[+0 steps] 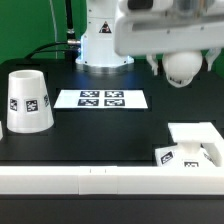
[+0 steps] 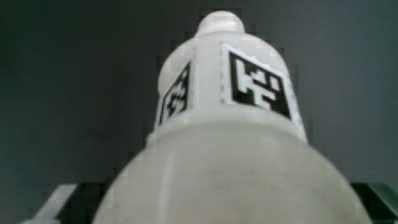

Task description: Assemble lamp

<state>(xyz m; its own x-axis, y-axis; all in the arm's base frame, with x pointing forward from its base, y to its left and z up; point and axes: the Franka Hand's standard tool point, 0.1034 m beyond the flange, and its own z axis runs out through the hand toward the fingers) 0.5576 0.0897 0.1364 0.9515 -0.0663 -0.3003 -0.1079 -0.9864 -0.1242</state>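
Observation:
My gripper (image 1: 180,60) is shut on the white bulb (image 1: 181,69) and holds it in the air at the exterior view's upper right, above the table. In the wrist view the bulb (image 2: 228,110) fills the picture, its round body between the dark fingers (image 2: 71,205) and its tagged neck pointing away; the gripper (image 2: 222,208) is mostly hidden behind it. The tapered white shade (image 1: 28,100) stands on the table at the exterior view's left. The flat square base (image 1: 192,140) lies at the lower right, below the bulb.
The marker board (image 1: 101,99) lies flat in the middle of the black table. A white rail (image 1: 80,180) runs along the near edge. The arm's white pedestal (image 1: 103,45) stands at the back.

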